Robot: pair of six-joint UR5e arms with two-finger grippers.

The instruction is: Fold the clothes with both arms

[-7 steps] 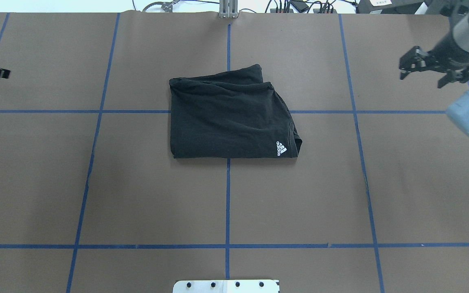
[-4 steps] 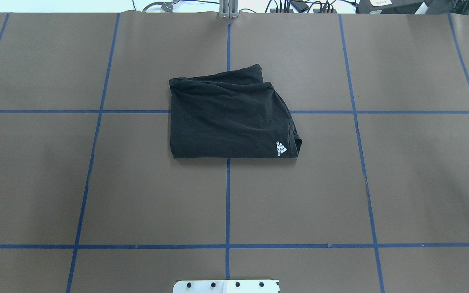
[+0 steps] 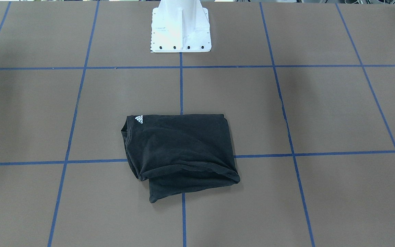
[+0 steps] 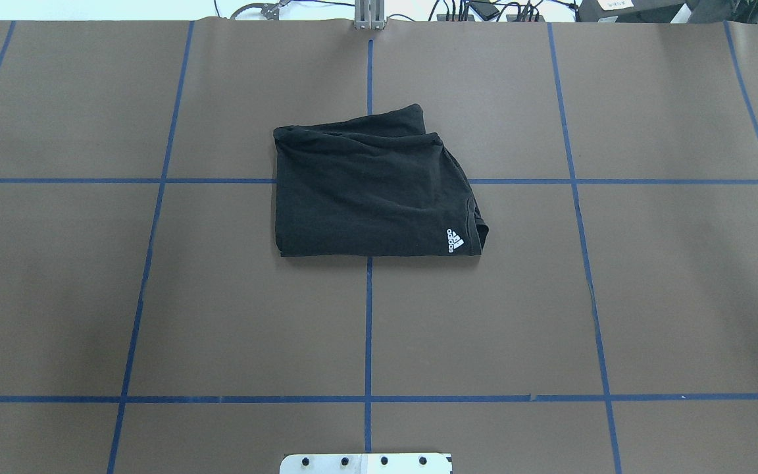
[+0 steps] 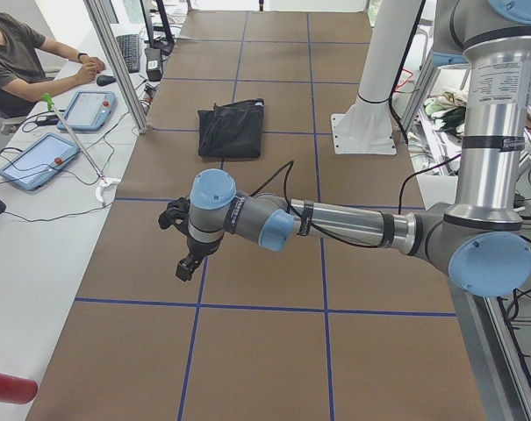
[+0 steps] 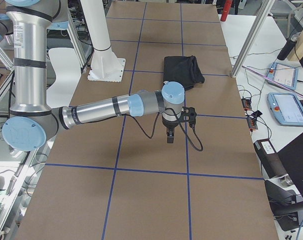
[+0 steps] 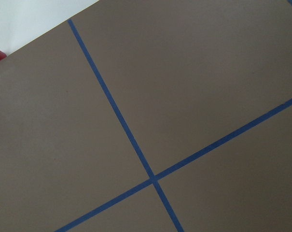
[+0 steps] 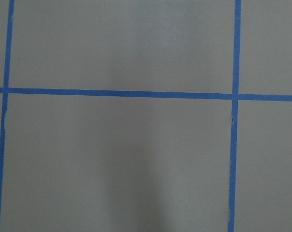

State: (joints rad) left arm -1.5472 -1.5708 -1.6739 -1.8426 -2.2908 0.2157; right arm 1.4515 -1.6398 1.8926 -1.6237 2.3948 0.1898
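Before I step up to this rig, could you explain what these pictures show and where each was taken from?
It is a robot with a jointed left arm and right arm; its white pedestal stands on a table marked with blue tape. One camera looks down from behind the robot, one faces it across the table, one stands at each table end, and one rides on each wrist; the wrist views show mostly bare table. A folded black T-shirt with a white logo lies mid-table. The left gripper and right gripper hang over bare table, apart from the shirt; whether they are open or shut, I cannot tell.
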